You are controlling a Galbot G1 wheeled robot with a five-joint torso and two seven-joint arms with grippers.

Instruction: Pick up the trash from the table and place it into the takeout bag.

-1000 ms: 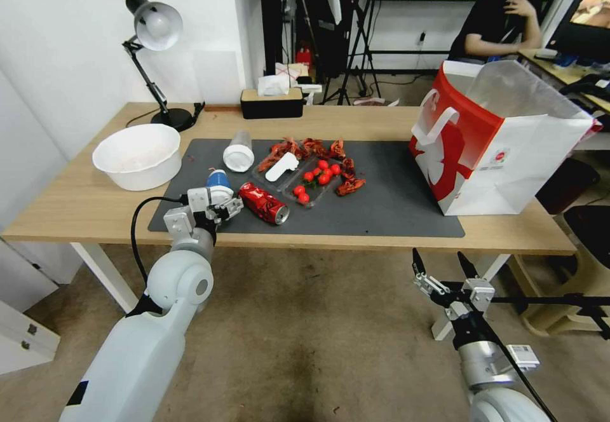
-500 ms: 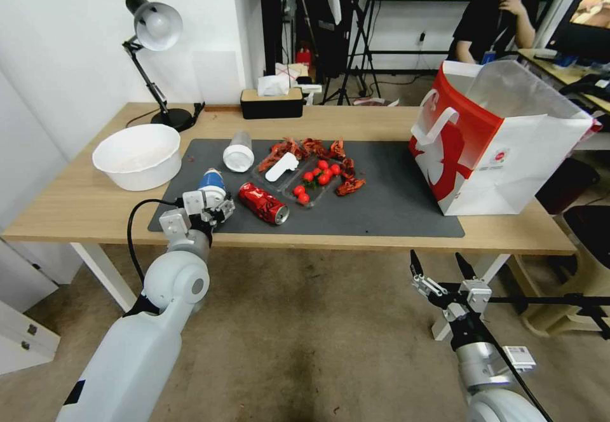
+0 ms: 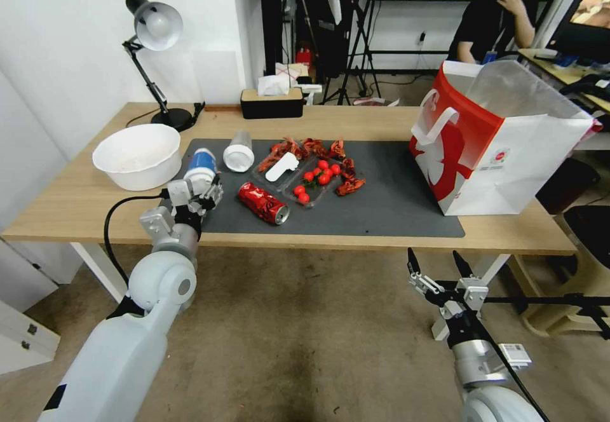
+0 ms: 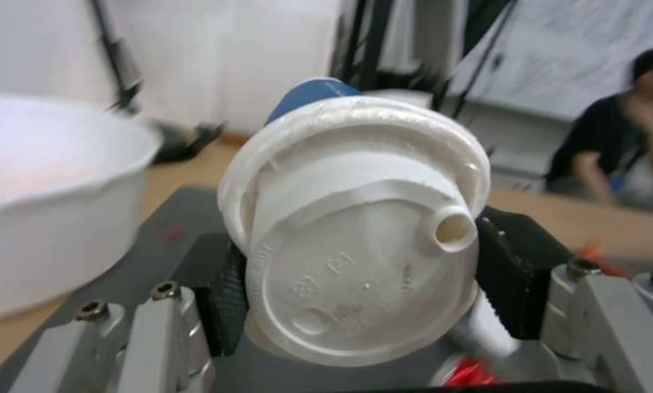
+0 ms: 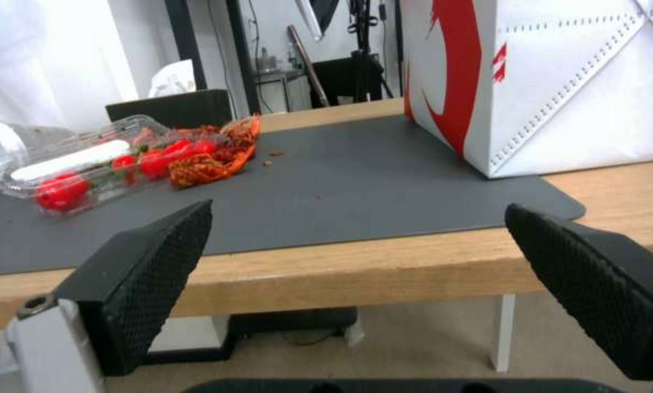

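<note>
Above the left end of the dark grey rectangular mat (image 3: 356,203), the left gripper (image 3: 202,192) is clamped on the blue cup with white plastic lid (image 3: 200,166), lifted beside the large white plastic bowl (image 3: 136,155). Below the light-wood table (image 3: 76,209) edge, the right gripper (image 3: 438,268) hangs with fingers spread, empty. Opposite, the white-and-red paper takeout bag (image 3: 508,161) stands upright.

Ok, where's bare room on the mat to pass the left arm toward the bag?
Bare mat lies between the tomato tray and the bag, also along the near edge. Crowded mid-left: can, clear cup, tray. Left gripper holds the blue cup.
</note>
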